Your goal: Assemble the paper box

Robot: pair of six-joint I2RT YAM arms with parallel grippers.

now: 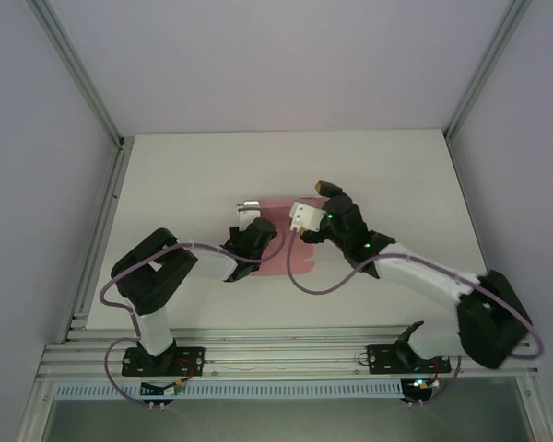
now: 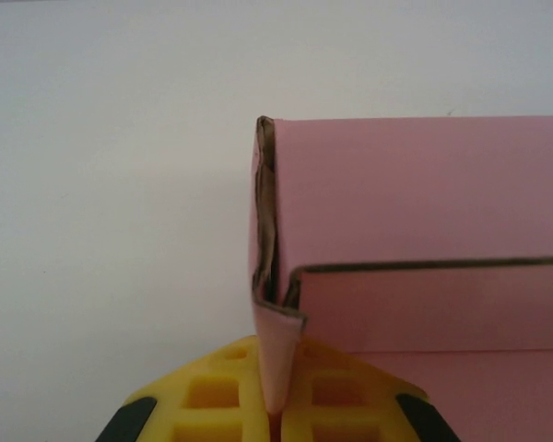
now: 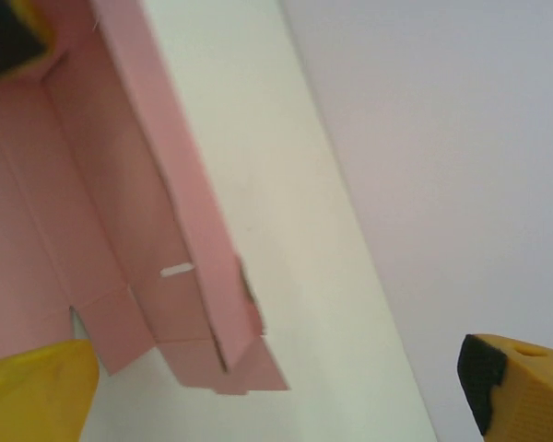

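Yellow fingers [image 2: 212, 391] of your left claw [image 2: 275, 382] sit at the very bottom of the left wrist view, pressed together on a thin pink flap that stands on edge between them. That flap belongs to the paper box [image 2: 415, 203], so your left claw is pinching the box at its left end. Just beyond the pinch, the card folds into a double layer with dark cut edges. From there a raised wall runs off to the right, and a lower panel lies in front of it. To the left of the box you see the bare white tabletop [image 2: 111, 184].

Your right claw [image 3: 276, 368] is spread wide, with one yellow finger low on the left of its wrist view and the other, black-tipped, low on the right. The box's corner lies between them, with a folded-up side wall, a small slit in the card and a short tab at the end. You cannot tell whether the left finger touches the card.

From above, the box lies near the middle of the tabletop, partly folded and mostly covered by the two claws. Your left claw is at its left side and your right claw is over its far right part. Both arms reach inward from the near edge.
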